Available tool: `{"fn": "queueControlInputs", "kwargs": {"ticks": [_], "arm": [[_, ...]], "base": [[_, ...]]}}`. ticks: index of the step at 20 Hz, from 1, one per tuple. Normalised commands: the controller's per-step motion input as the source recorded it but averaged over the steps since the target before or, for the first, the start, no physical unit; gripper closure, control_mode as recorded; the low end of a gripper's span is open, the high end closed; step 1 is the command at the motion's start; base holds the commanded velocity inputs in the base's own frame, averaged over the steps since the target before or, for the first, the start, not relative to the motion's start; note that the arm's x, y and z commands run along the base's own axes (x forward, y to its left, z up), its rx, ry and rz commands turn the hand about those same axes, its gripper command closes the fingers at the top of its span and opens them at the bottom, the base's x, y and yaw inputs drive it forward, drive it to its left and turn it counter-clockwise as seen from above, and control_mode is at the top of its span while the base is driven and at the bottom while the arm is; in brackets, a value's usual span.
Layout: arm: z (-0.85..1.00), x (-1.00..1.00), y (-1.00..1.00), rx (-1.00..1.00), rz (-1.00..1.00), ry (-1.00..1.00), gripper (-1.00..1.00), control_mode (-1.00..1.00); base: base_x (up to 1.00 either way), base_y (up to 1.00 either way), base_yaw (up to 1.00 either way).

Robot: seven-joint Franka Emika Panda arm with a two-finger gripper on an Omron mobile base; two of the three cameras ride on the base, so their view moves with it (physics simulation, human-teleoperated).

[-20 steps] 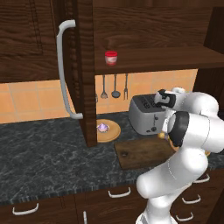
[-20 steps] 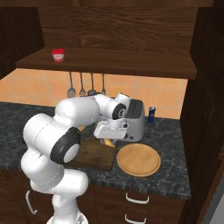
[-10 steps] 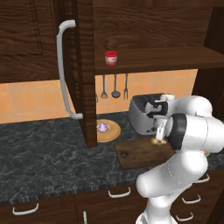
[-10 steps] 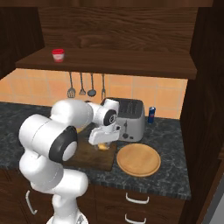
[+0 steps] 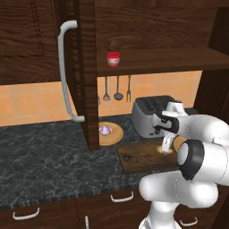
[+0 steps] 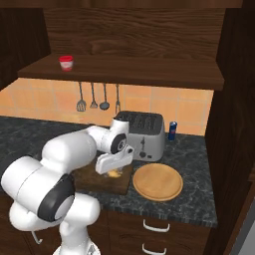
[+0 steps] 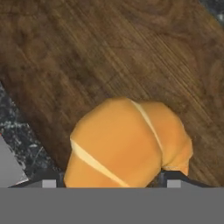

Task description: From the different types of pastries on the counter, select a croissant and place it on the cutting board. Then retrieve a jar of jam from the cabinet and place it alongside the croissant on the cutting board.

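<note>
On the dark brown cutting board (image 5: 143,156), near its right end, the tool (image 5: 167,150) pointed down w/ the croissant (image 7: 127,142) between its fingertips (image 7: 49,183). Hand view: golden-orange croissant sat on the wood grain, a dark tip at each side of it; couldn't tell whether the tips still pinched it or stood just clear, so tool state unclear. In right base view the croissant (image 6: 115,173) showed as a small orange bit under the tool (image 6: 113,168), resting on the board (image 6: 102,180).

Board lay on the dark marbled surface (image 5: 49,163), just in front of the silver toaster (image 5: 150,115). Left of it, a round light-wood plate (image 5: 112,134) w/ the purplish-pink pastry (image 5: 104,130). Second round plate (image 6: 156,182) right of the board, touching or nearly so. Blue can (image 6: 172,130) beside the toaster.

Cabinet door (image 5: 85,71) w/ white bar handle (image 5: 65,71) stood open; red jam jar (image 5: 113,59) upright on the shelf (image 5: 165,61) inside, well apart from the tool. Utensils (image 5: 117,88) hung on the orange tile wall below.
</note>
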Motion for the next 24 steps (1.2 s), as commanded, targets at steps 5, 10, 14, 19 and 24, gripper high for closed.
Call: {"fn": "queueControlInputs", "kwargs": {"ticks": [5,10,14,19,24], "arm": [[0.05,-0.03,0.0,0.02,0.04,-0.05,-1.0,-1.0],[0.85,0.0,0.0,0.01,0.02,-0.11,-1.0,-1.0],[0.99,-0.04,0.0,0.0,0.0,-0.04,-1.0,-1.0],[0.91,-0.09,0.0,0.0,0.0,-0.01,-1.0,-1.0],[0.79,-0.07,0.09,-0.04,0.0,0.0,-1.0,-1.0]], "base": [[0.0,0.0,0.0],[0.0,0.0,0.0],[0.0,0.0,0.0],[0.0,0.0,0.0],[0.0,0.0,0.0]]}}
